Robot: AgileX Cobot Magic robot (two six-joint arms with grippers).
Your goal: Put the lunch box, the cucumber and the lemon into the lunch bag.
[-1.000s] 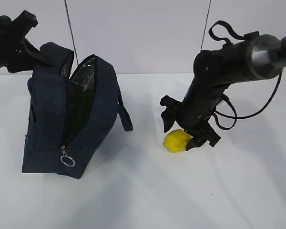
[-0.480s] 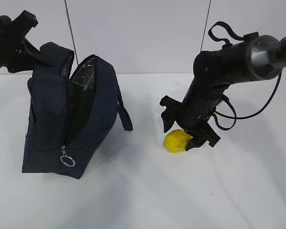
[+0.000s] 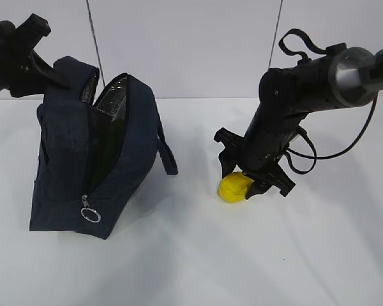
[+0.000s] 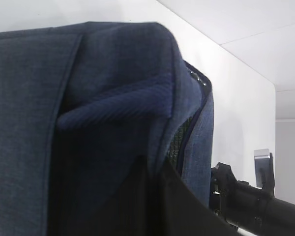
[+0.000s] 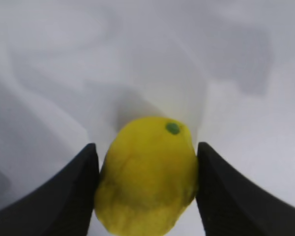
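Note:
The dark navy lunch bag [image 3: 64,159] stands at the left with its zipper open; it fills the left wrist view [image 4: 113,73]. My left gripper [image 3: 62,79] is at the bag's top rear edge and looks shut on its fabric [image 4: 155,196]. Something dark green shows inside the opening [image 3: 107,150]; I cannot tell what it is. The lunch box and the cucumber are not visible as such. The yellow lemon [image 3: 233,189] lies on the white table at the right. My right gripper [image 3: 244,185] is closing on it, and both fingers touch its sides in the right wrist view [image 5: 146,150].
The silver ring pull [image 3: 90,215] hangs at the bag's lower front. A strap [image 3: 167,153] trails off the bag's right side. The right arm [image 4: 255,206] shows beyond the bag. White table [image 3: 191,255] and white wall surround everything.
The right gripper's fingers have closed in on the lemon, which shifted slightly left. The bag and the left arm have not moved.

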